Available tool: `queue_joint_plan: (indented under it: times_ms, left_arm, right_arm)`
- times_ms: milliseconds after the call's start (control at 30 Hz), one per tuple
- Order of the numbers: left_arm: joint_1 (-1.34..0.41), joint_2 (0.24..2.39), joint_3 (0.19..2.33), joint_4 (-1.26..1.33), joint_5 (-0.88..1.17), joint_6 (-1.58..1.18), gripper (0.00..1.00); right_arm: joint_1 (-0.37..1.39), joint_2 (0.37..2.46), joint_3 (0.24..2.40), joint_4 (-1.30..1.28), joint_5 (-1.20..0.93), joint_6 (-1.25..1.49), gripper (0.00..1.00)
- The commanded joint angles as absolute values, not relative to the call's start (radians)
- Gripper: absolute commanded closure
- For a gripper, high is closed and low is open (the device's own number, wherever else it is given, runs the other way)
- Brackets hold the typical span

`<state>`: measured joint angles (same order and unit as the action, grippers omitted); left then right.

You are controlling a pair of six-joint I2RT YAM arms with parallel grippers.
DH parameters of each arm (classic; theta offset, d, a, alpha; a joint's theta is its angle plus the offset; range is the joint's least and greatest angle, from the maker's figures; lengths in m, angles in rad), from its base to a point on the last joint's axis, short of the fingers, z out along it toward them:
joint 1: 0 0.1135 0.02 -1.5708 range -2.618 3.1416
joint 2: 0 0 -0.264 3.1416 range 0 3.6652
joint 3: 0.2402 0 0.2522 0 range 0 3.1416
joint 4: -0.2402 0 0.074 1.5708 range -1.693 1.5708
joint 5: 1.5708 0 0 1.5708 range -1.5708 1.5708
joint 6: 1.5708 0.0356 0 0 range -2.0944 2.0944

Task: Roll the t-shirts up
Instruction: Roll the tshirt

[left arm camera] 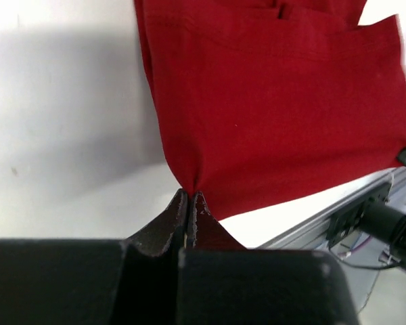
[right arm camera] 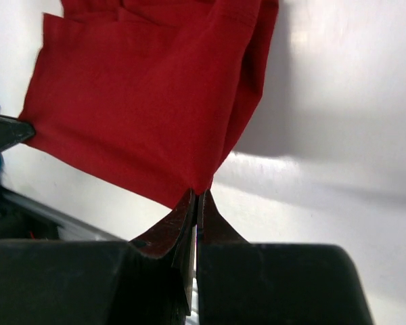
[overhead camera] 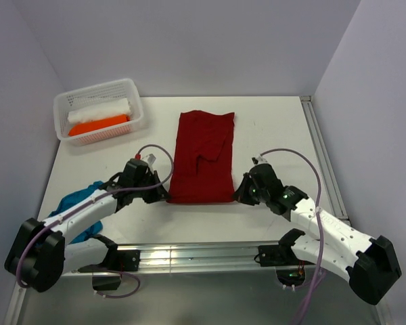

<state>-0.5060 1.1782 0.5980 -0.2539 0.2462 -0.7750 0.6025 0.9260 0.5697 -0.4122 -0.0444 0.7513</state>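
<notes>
Looking through both wrist cameras, I see each pair of jaws pressed together on cloth. The left gripper pinches the near left corner of the dark red t-shirt, and the fabric puckers into a small peak right at the fingertips. From there the shirt spreads ahead of the gripper and to its right. The right gripper is clamped on the opposite near corner — the cloth fans away ahead of it and to its left, with a folded edge running forward from the tips.

In the overhead view the shirt is a long folded rectangle stretching away from the two grippers across the white table, its near hem held up off the table and spanning from one to the other. The teal blue t-shirt sits crumpled off to the left of the left gripper, beside and partly under that arm. Well ahead of the left gripper and to its left stands a white perforated basket holding a white roll and an orange roll side by side.
</notes>
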Motion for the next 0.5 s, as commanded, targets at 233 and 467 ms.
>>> queue_joint_plan:
  times_ms: [233, 467]
  left_arm:
    - [-0.584, 0.975, 0.405, -0.216, 0.229, -0.879, 1.0]
    - [-0.591, 1.031, 0.437, -0.218, 0.256, -0.896, 1.0]
  right_arm:
    - [0.658, 0.727, 0.417, -0.488, -0.061, 0.83, 1.0]
    - [0.658, 0.758, 0.518, -0.589, -0.049, 0.815, 1.0]
